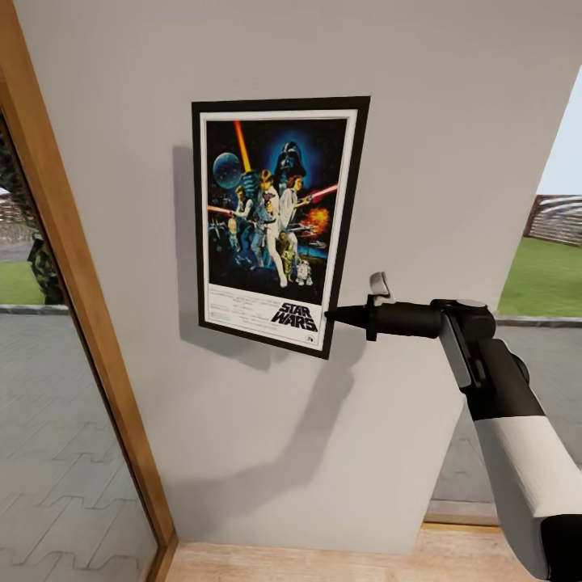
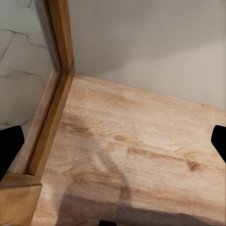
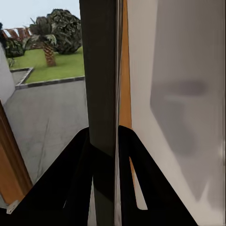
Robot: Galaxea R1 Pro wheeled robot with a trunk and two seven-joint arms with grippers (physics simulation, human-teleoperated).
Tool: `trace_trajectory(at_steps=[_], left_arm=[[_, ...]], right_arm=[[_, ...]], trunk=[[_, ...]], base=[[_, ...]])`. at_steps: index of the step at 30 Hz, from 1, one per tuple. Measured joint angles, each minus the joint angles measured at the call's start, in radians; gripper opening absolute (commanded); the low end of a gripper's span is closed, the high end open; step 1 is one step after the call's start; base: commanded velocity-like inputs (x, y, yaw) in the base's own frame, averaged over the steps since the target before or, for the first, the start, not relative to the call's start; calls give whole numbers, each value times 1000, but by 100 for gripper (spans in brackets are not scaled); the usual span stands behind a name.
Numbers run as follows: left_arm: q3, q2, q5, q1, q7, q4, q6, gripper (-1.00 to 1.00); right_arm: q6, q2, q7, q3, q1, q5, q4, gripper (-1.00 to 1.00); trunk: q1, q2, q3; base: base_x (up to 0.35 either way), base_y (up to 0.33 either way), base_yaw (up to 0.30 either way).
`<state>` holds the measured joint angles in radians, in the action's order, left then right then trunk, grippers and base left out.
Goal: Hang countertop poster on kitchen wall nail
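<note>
The right gripper (image 1: 333,316) is pinching the poster (image 1: 277,220) at its lower right corner, and in the right wrist view both dark fingers (image 3: 70,174) are pressing in on the thin black edge of the poster (image 3: 102,94), one to each side, so that is a firm clamp on the frame. From the head view the fingers are coming in from the right as a narrow black point, with the black wrist and the white forearm (image 1: 529,469) trailing back to the near right. The poster is sitting upright against the light-grey wall (image 1: 453,145), slightly tilted, throwing a soft shadow to its left and below. I cannot make out a nail behind it.

The left gripper (image 2: 113,146) is hanging wide open, its black fingertips (image 2: 9,146) showing at opposite edges of the left wrist view, gripping nothing, over the pale wood floor (image 2: 141,155). A wooden door frame (image 1: 81,299) is running down the left side of the wall, with grey paving (image 1: 48,388) and green lawn (image 1: 546,275) outside.
</note>
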<state>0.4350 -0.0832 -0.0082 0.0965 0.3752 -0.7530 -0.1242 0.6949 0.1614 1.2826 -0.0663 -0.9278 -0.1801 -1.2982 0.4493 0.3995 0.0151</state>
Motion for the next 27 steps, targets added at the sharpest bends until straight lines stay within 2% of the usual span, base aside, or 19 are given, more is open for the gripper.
trace_trajectory(at_steps=[4,12,19,27], left_arm=[[0,0,0,0,0,0,0,100],[1,0,0,0,0,0,0,100],[1,0,0,0,0,0,0,100],[1,0,0,0,0,-1,0,100]], right_arm=[[0,-1,0,0,0,0,0,-100],[0,0,0,0,0,0,0,-100],[0,0,0,0,0,0,0,-100],[0,0,0,0,0,0,0,-100]], trunk=[[0,0,0],[0,0,0],[0,0,0],[0,0,0]], base=[[193,0,0],[40,0,0],[176,0,0],[25,0,0]])
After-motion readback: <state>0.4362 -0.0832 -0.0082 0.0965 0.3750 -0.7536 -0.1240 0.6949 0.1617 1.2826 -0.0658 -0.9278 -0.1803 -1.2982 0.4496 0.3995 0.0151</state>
